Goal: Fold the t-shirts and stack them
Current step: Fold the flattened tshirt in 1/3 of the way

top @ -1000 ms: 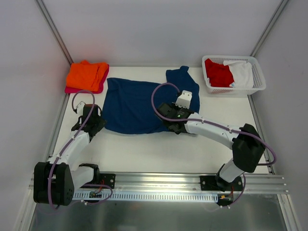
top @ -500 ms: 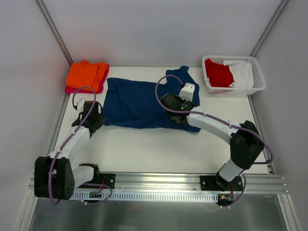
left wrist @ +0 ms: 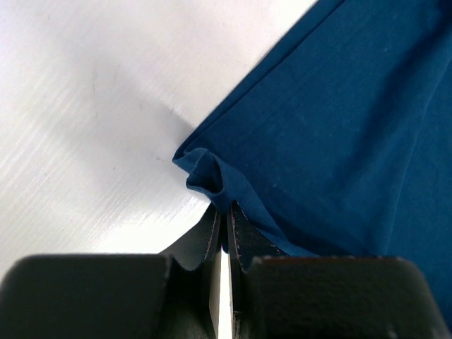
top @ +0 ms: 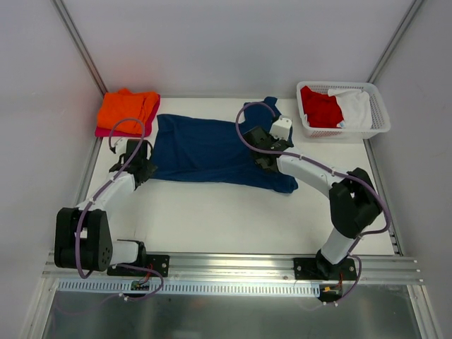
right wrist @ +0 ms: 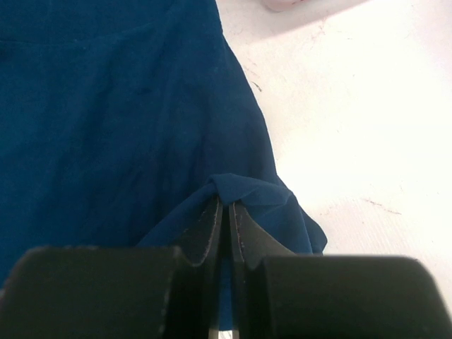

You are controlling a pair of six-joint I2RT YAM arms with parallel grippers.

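A navy blue t-shirt (top: pixel 205 148) lies spread across the middle of the table, folded over lengthwise. My left gripper (top: pixel 145 168) is shut on its near-left edge, where the cloth (left wrist: pixel 339 127) bunches at the fingertips (left wrist: pixel 212 226). At the shirt's right side my right gripper (top: pixel 265 157) is shut on a pinch of navy cloth (right wrist: pixel 127 120) that wraps over the fingertips (right wrist: pixel 244 226). An orange t-shirt (top: pixel 127 109) lies folded on a magenta-pink one (top: pixel 106 132) at the back left. Red (top: pixel 319 107) and white (top: pixel 355 106) t-shirts fill the basket.
A white lattice basket (top: pixel 378 120) stands at the back right corner. White walls with metal posts enclose the table on three sides. A metal rail (top: pixel 233 272) with both arm bases runs along the near edge.
Both grippers have moved away from the near edge toward the back, carrying the navy shirt's near edge over itself, so the shirt now looks narrower front to back.
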